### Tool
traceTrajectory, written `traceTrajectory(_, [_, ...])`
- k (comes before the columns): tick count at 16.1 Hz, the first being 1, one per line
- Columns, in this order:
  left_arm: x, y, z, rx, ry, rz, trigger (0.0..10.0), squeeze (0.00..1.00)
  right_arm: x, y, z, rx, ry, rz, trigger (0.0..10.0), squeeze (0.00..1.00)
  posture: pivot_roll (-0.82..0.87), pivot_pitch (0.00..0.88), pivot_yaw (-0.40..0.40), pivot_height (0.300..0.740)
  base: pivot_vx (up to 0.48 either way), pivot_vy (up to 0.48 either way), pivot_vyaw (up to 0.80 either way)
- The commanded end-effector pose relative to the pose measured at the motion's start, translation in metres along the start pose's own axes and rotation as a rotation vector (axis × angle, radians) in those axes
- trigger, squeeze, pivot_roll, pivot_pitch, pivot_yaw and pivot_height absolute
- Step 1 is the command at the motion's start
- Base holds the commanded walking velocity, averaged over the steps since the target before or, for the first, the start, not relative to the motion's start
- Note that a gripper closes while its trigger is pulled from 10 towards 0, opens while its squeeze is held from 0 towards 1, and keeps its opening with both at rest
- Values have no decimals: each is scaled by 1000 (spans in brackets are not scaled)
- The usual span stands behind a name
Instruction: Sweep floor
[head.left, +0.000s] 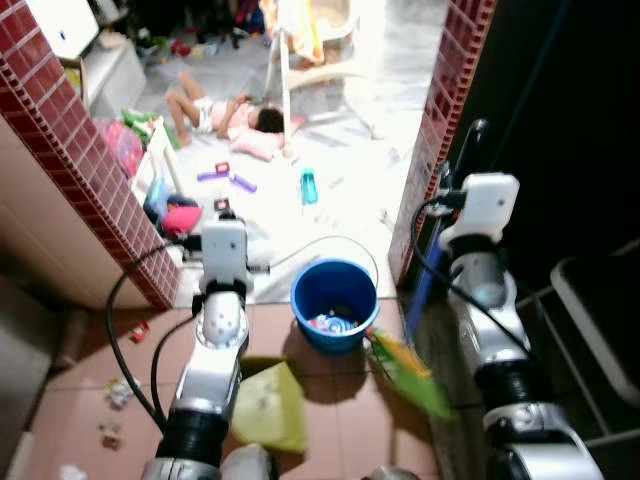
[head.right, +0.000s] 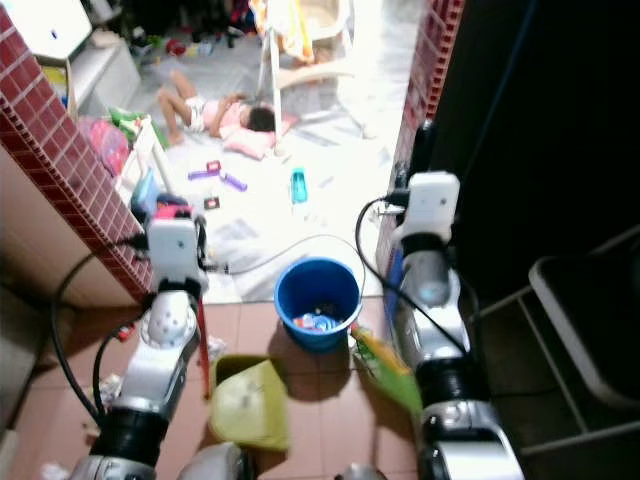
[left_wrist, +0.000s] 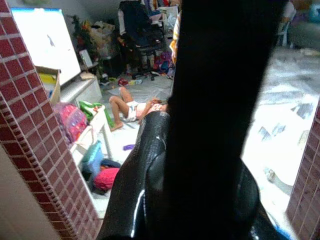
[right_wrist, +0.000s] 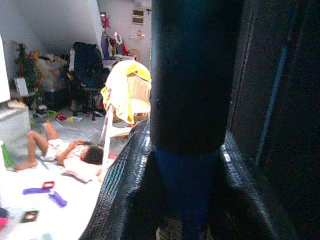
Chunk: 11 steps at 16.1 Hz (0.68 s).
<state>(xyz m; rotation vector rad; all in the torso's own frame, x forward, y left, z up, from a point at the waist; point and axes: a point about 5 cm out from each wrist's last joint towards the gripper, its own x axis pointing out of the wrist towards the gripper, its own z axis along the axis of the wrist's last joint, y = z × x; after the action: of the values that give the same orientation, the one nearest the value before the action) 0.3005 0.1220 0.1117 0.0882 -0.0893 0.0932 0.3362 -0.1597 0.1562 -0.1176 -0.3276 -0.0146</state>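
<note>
In the left eye view, we see the left gripper raised over the tile floor near a red brick pillar on the left. A blue bucket stands at the step edge between both arms, with a yellow-green dustpan just near of it. The right gripper is up beside the right brick pillar, on a dark broom handle; the green broom head hangs above the tiles right of the bucket. Litter dots the near-left floor. Beyond the step, open white floor runs to a person lying far off.

In the left wrist view, black fingers close around a dark pole, probably the dustpan's handle.

In the right wrist view, the fingers clasp the blue-black broom handle. We read no writing anywhere.
</note>
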Motion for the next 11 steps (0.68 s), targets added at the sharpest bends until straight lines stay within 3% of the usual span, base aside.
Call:
traceTrajectory(1, [2,5,5,-2,-24,18,10000,0,6,8,10,16,-45,23,10000,0,-71,47,-21,740,0,0,0])
traceTrajectory(11, [-2,8,6,-7,-11,34,10000,0,11,15,14,-71,-90,112,10000,0,-62,86,-25,740,0,0,0])
